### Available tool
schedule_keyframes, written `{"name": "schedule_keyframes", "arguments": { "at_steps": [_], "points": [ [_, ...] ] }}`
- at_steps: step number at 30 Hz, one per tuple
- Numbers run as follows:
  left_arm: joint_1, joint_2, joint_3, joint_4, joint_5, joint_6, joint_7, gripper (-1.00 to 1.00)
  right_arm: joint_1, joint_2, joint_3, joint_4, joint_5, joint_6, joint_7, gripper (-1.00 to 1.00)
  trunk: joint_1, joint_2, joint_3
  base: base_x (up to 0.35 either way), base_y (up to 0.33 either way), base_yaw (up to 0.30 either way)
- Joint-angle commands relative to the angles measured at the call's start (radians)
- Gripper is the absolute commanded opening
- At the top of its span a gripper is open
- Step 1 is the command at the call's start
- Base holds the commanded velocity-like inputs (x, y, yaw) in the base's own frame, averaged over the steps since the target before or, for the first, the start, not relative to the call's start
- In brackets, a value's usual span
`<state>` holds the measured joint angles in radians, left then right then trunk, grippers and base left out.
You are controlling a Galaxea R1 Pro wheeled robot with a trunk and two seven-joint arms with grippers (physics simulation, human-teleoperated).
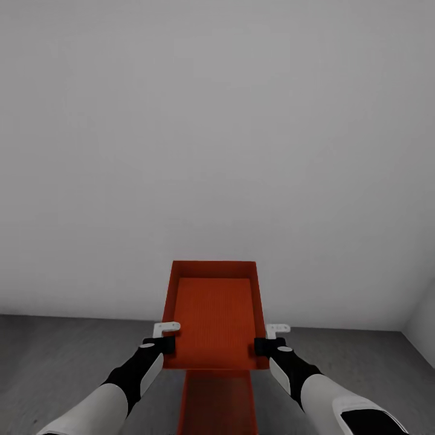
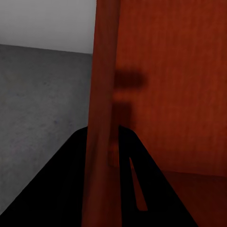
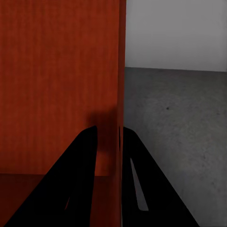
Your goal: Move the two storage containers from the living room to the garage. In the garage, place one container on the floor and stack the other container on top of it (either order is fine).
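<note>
The orange-red, thin-walled, open-top rectangular storage container [image 1: 212,314] hangs in the air in front of the robot, above the dark grey speckled concrete floor [image 1: 60,350] of the garage and close to its plain pale grey wall [image 1: 217,133]. Its long axis runs straight away from the robot toward that wall, the opening faces up, and the far end looks a little higher than the near one. Directly under its near end lies a second, alike orange-red bin [image 1: 217,402], low down and with the same direction. The left tool [image 1: 162,337] is closed over the left long wall of the upper container, one finger inside and one outside, and the right tool [image 1: 273,338] pinches the right long wall in the same way. I judge that the stacking step is in hand: the next move calls for bringing the held container level, keeping it lined up over the lower one, lowering it evenly with both arms, and only then letting go.
</note>
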<state>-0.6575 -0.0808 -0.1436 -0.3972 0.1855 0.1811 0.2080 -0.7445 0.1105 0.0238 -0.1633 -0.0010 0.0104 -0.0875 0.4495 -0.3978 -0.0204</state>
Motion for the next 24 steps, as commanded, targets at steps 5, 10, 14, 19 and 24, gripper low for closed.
{"name": "schedule_keyframes", "arguments": {
  "at_steps": [5, 10, 14, 19, 24],
  "points": [
    [-0.001, 0.001, 0.001, -0.002, 0.005, 0.006, 0.008, -1.0, -0.001, 0.0, -0.022, -0.002, 0.01, 0.0, -0.012, -1.0, 0.001, -0.002, -0.01, 0.0, 0.0, 0.0],
    [-0.001, 0.001, 0.001, -0.002, 0.005, 0.006, 0.008, -1.0, -0.001, 0.0, -0.022, -0.002, 0.01, 0.0, -0.012, -1.0, 0.001, -0.002, -0.018, 0.0, 0.0, 0.0],
    [-0.001, 0.001, 0.001, -0.002, 0.005, 0.006, 0.008, -1.0, -0.001, 0.0, -0.022, -0.002, 0.01, 0.0, -0.013, -1.0, 0.001, -0.002, -0.025, 0.0, 0.0, 0.0],
    [-0.001, 0.001, 0.001, -0.002, 0.005, 0.006, 0.008, -1.0, -0.001, 0.0, -0.022, -0.002, 0.01, 0.0, -0.012, -1.0, 0.001, -0.002, -0.033, 0.0, 0.0, 0.0],
    [-0.001, 0.001, 0.001, -0.001, 0.005, 0.006, 0.008, -1.0, -0.001, 0.0, -0.022, -0.002, 0.01, 0.0, -0.013, -1.0, 0.001, -0.002, -0.041, 0.0, 0.0, 0.0]
  ]
}}
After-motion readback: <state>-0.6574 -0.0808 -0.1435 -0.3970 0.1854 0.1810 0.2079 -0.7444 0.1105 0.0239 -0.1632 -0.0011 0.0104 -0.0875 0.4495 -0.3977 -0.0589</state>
